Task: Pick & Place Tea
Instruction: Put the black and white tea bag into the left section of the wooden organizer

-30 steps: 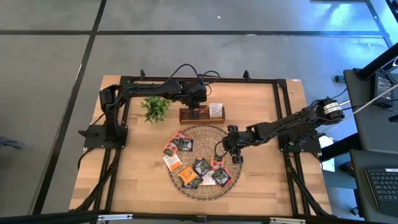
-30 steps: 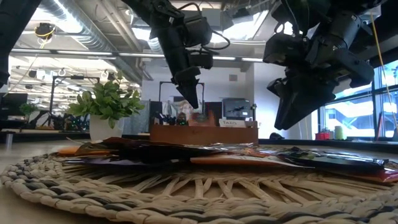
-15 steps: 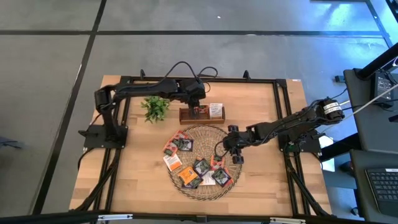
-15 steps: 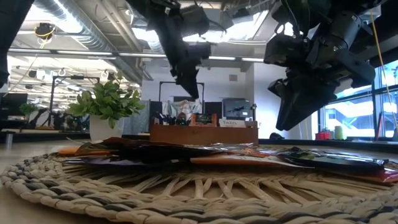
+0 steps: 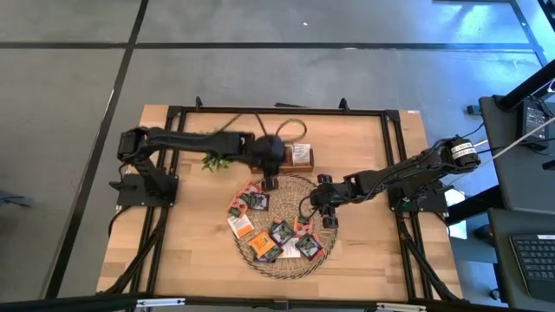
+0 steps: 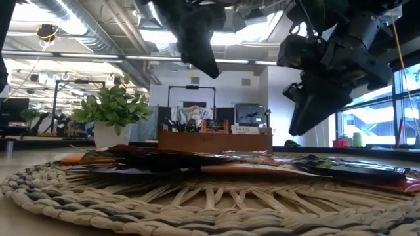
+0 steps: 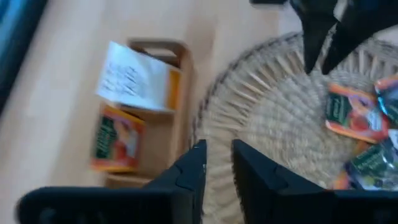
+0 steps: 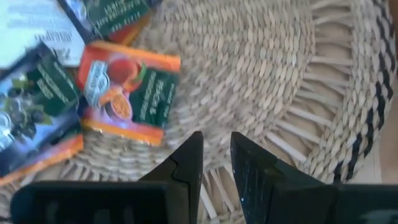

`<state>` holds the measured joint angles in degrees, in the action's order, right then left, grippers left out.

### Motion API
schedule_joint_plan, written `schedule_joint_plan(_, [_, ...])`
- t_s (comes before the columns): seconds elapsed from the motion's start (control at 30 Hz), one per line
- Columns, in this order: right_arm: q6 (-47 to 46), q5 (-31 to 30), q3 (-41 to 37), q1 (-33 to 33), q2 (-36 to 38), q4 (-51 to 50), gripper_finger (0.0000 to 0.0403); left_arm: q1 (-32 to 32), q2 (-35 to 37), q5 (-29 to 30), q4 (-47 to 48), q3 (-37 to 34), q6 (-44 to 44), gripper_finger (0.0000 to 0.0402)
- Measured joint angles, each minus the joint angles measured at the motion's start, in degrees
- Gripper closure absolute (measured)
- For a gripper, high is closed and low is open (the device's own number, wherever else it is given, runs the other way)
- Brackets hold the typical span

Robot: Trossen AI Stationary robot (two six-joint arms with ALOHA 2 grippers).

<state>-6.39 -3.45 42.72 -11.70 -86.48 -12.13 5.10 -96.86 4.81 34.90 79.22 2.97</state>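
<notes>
- Beyond the wooden surface [image 5: 364, 251] lies grey floor; the low view shows an open office with ceiling pipes and monitors.
- Centred toward the near edge, the round woven tray [image 5: 299, 186] carries the tea [image 5: 279, 234], sachets spread over its near half.
- Nearer the far edge, the wooden box [image 7: 163, 134] already holds sachets.
- Left gripper [image 7: 216, 163] hovers empty at the tray's far rim, jaws slightly apart; it should settle squarely over one sachet edge.
- Right gripper [image 8: 214, 158] hangs empty over the tray's right side, jaws narrowly apart.
</notes>
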Motion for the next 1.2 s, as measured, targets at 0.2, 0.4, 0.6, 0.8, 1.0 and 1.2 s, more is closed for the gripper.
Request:
schedule_joint_plan(0.2, [2.8, 0.0, 0.0, 0.0, 0.0, 8.3, 0.0318, -8.0, -0.3, 0.5, -2.1, -4.6, 10.3, 0.0330])
schedule_joint_plan(0.4, [9.1, 0.5, 0.0, 0.0, 0.0, 19.0, 0.0318, -13.9, -0.6, 6.7, -1.8, -9.9, 22.0, 0.0328])
schedule_joint_plan(0.6, [10.1, 0.5, 0.0, 0.0, 0.0, 21.6, 0.0318, -16.8, -0.6, 9.5, -1.8, -14.5, 31.9, 0.0325])
schedule_joint_plan(0.8, [10.1, 0.6, 0.0, 0.0, -3.6, 25.5, 0.0318, -17.1, -0.6, 10.7, -1.6, -18.9, 38.3, 0.0326])
schedule_joint_plan(1.0, [11.6, 0.7, 0.0, 0.5, -12.7, 38.8, 0.0317, -17.1, -0.6, 10.7, -1.7, -19.5, 38.5, 0.0327])
schedule_joint_plan(1.2, [9.6, 0.7, 2.9, 3.2, -19.4, 43.3, 0.0310, -17.0, -0.4, 9.9, 1.6, -19.5, 40.2, 0.0326])
